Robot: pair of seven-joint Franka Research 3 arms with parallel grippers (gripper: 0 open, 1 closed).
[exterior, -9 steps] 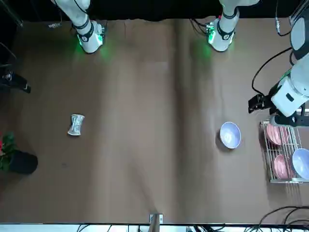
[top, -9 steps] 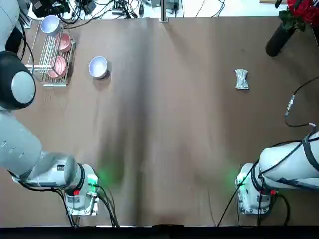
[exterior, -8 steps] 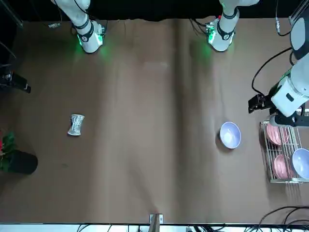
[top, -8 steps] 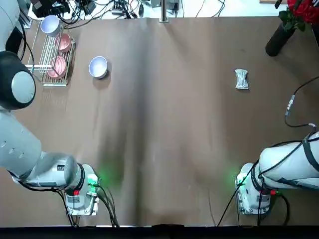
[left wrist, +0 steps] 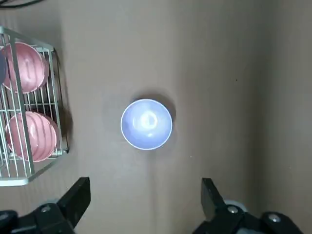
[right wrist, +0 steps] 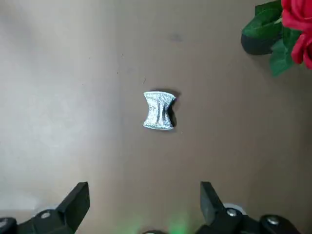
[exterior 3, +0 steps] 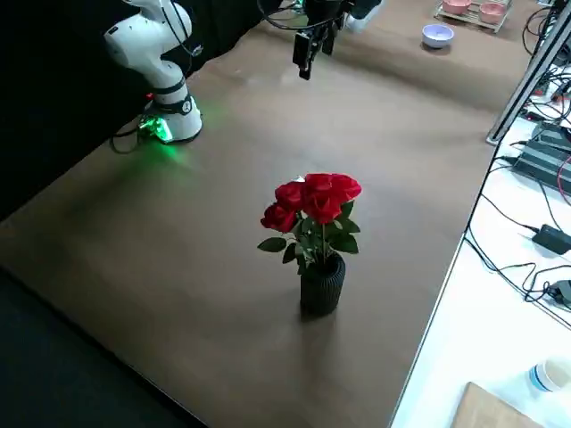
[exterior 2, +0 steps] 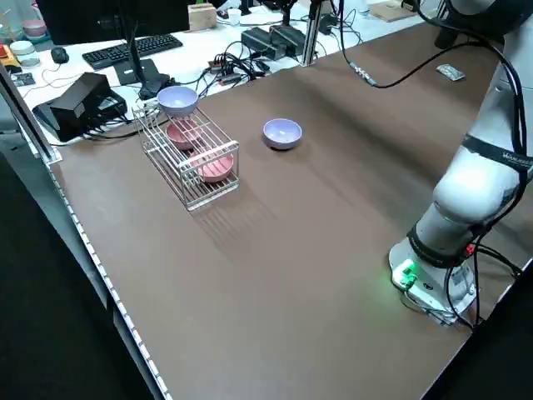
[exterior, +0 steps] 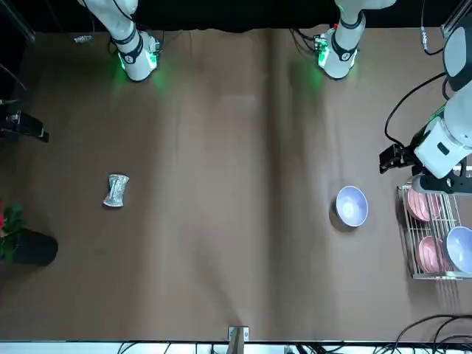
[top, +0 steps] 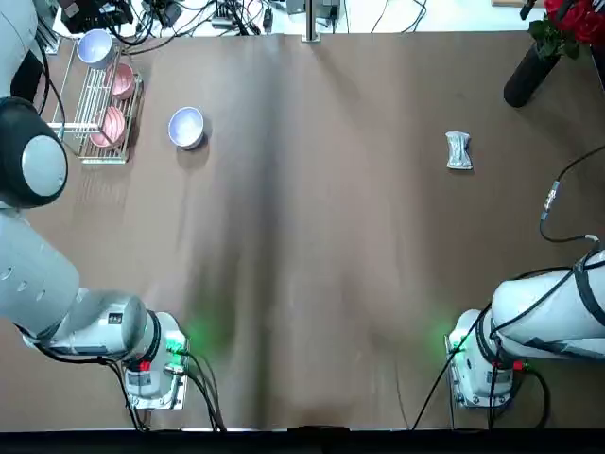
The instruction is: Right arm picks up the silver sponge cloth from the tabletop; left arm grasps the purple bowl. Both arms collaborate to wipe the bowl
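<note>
Almost nothing has changed over the last half second: in the top and front views the purple bowl sits in the same spot on the brown surface, just beside the wire rack that holds the pink bowls, and the silver sponge cloth lies where it did on the robot's right side, not far from the dark vase of red roses. The left arm shows only a very slight shift of its lower links in the top view, nothing more. Both grippers hang high above their targets with nothing held: the left gripper looks straight down at the bowl, its fingers spread wide and well clear of the rim, and the right gripper looks down at the cloth with its fingers likewise spread. The stillness suggests the task stands at its very start (neither pick begun, no wiping possible yet). Each arm seems already lined up over its own object, so the likely next need is a straight descent: the right onto the crumpled cloth, which lies thick on the surface, the left onto the bowl's rim.
</note>
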